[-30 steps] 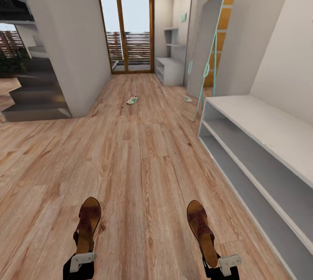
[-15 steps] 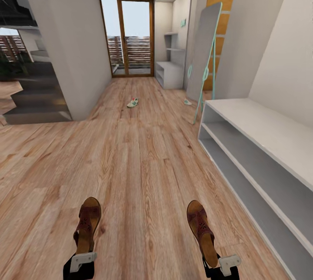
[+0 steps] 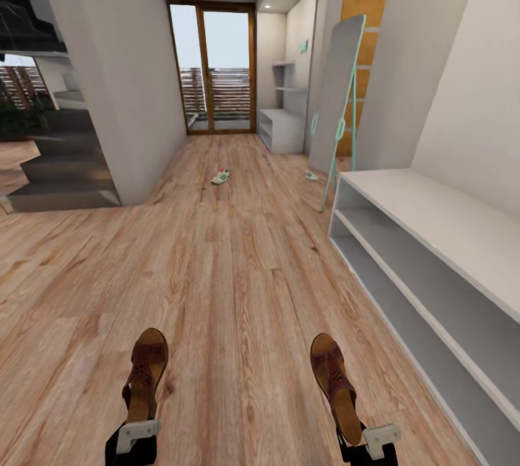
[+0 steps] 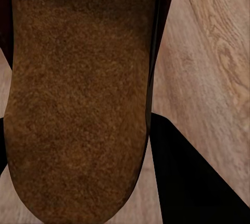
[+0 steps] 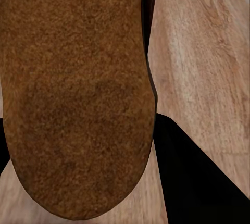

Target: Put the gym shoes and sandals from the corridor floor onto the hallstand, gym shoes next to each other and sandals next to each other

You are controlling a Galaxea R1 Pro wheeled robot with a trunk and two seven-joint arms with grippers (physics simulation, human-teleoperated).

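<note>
A dark brown perforated leather sandal (image 3: 145, 375) is clamped in the left gripper (image 3: 137, 431), its twin (image 3: 336, 383) in the right gripper (image 3: 367, 438). A white sneaker (image 3: 221, 176) is seen at twelve o'clock on the wood-plank floor (image 3: 231, 264), the light-grey stepped hallstand (image 3: 282, 128) beyond at one o'clock.

A brown sandal (image 3: 145, 373) hangs heel-clamped in the left gripper (image 3: 137, 431), another sandal (image 3: 335, 383) in the right gripper (image 3: 370, 437). One white gym shoe (image 3: 221, 176) lies far down the wood corridor floor (image 3: 231, 264), the other gym shoe (image 3: 310, 175) nearer the light-grey hallstand (image 3: 282, 130).
</note>
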